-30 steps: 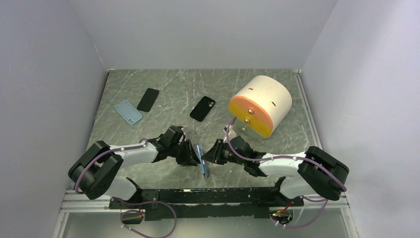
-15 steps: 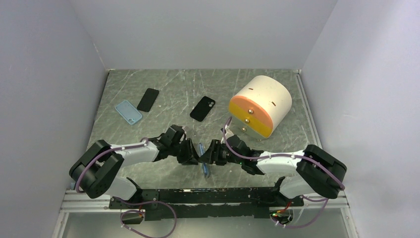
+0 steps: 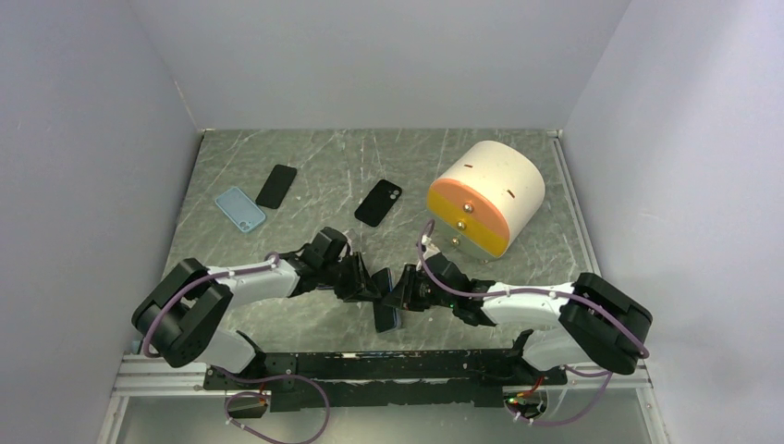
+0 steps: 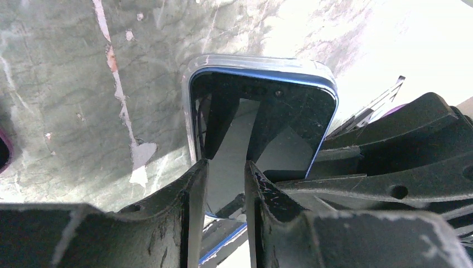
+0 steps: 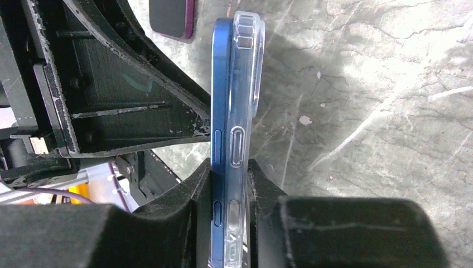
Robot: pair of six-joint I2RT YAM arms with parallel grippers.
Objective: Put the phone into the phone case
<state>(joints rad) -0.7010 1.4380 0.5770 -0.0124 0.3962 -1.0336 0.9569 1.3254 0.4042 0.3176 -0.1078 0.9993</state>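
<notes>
The right gripper (image 5: 230, 167) pinched the phone (image 5: 221, 84) and clear phone case (image 5: 251, 67) tight between the arms, so the left gripper (image 4: 223, 167), jaws a little apart and maybe holding nothing, needed to push flat and gently.

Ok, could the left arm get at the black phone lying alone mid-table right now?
Probably not yet: the left gripper is busy at the blue phone and clear case. The black phone itself lies in the open, with bare table before it.
</notes>
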